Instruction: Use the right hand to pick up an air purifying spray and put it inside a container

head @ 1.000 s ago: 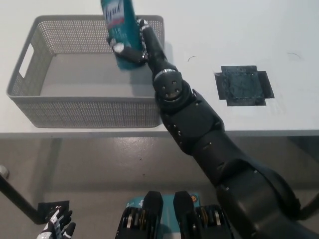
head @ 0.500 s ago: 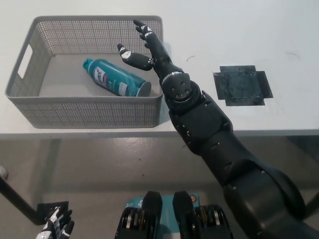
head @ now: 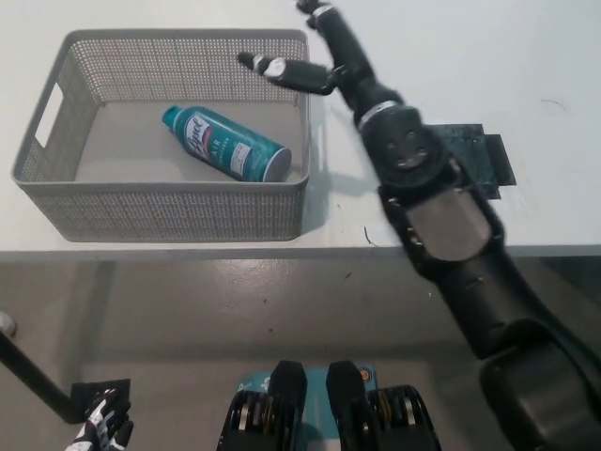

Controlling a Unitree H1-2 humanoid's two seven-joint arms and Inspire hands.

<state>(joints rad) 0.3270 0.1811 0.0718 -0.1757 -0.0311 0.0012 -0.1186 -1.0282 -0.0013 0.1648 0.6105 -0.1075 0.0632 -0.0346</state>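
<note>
- A white table [head: 470, 38] fills the upper part of the head view, with grey floor below its front edge and a dark square patch [head: 488, 160] stuck to the top near the right arm.
- A grey mesh basket [head: 169, 211] sits on the table's left part.
- The teal Lysol air spray can [head: 225, 143] lies on its side on the basket floor, cap end toward the back left, touching no hand.
- The black right hand [head: 315, 52] hangs over the basket's right rear corner, fingers spread and holding nothing.
- The white left hand [head: 101, 427] rests low at the bottom left, off the table; I cannot tell how its fingers are set.
- Judging by this, the placing looks done; only drawing the arm clear seems left.
</note>
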